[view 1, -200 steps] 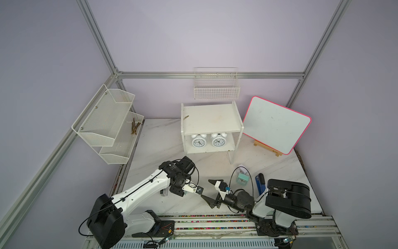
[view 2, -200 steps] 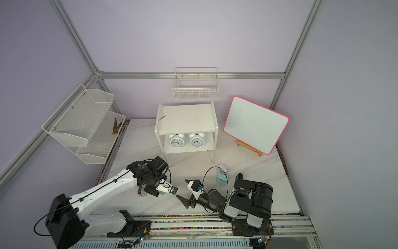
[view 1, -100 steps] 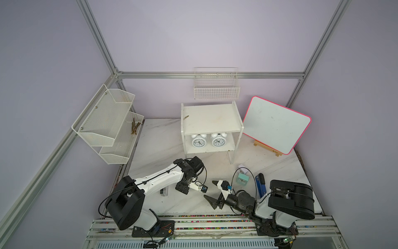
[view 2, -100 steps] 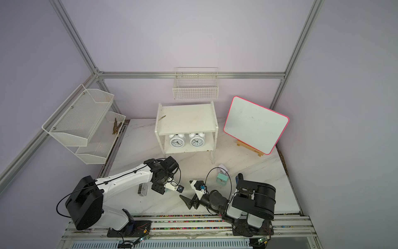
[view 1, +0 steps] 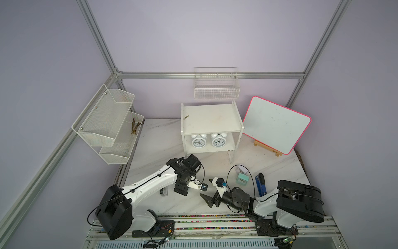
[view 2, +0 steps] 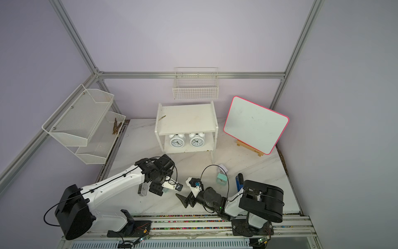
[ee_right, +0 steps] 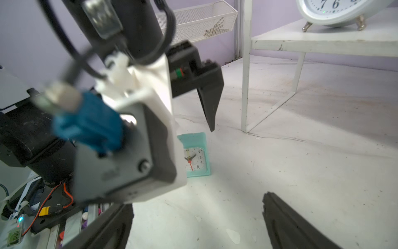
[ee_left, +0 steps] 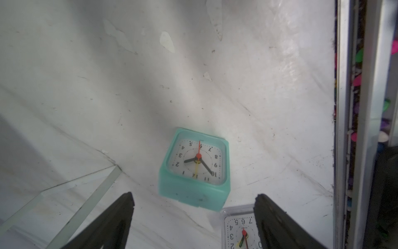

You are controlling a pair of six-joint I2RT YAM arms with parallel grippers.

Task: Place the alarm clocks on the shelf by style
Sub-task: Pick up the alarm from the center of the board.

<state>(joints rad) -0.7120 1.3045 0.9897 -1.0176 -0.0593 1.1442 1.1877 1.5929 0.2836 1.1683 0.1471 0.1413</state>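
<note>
While two round bell clocks [view 1: 198, 142] already stand on the shelf's [view 1: 212, 117] lower tier, the square ones [view 1: 243, 179], a mint clock [ee_left: 195, 168] among them, apparently all lie on the tabletop [view 1: 163, 151], with both arms' jaws wide and empty.

Smooth mint plastic clock [ee_left: 195, 168]; scuffed marble-look tabletop [ee_left: 129, 86]; matt white board shelf [view 1: 212, 120].

The white two-tier shelf [view 1: 211, 120] stood at the back of the worktop [view 1: 163, 151]. On its lower board, a round white twin-bell clock [view 1: 199, 142] and a second twin-bell clock [view 1: 218, 141] stood upright side by side, faces forward. Out front, a mint green square clock [ee_left: 195, 168] stood upright with a clear square clock [ee_left: 239, 228] just beside it. Well apart from these, a second mint clock [view 1: 243, 180] stood with a pale clock [view 1: 240, 170] just behind it.
</note>
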